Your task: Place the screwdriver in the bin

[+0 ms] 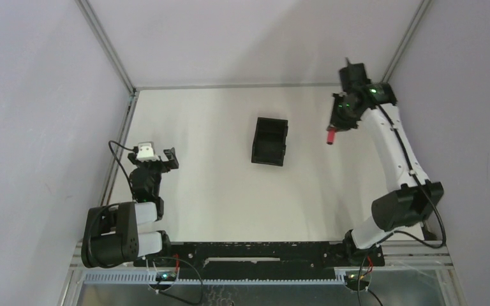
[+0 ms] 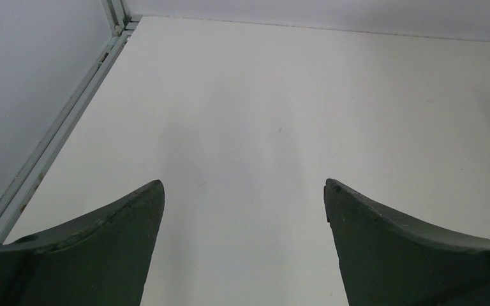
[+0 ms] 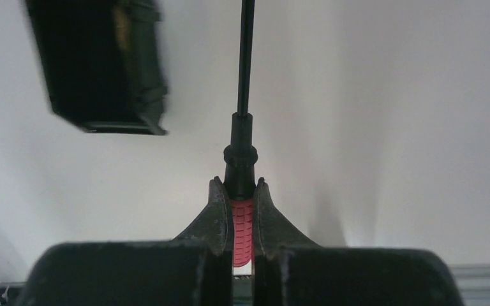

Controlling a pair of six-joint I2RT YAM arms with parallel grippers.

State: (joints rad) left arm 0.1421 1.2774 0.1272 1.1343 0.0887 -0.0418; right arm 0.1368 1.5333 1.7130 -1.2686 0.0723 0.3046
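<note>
At the lower left of the top view, the left gripper (image 2: 244, 185) rests low over the bench (image 1: 198, 191). Its fingers are spread wide, with nothing between them, and it has no part in the job as things stand. In the middle of that view sits the bin (image 1: 268, 157), well apart from both arms, and nothing shows inside it. To the right of the bin and apart from it is the screwdriver (image 1: 332, 135). The right gripper (image 3: 237, 185) is clenched on its red handle, and the dark shaft points straight out ahead of the fingers. In the right wrist view the bin lies at upper left, off the shaft's line. The pick-up looks done. What is left is to carry the tool leftward over the bin and let go.
</note>
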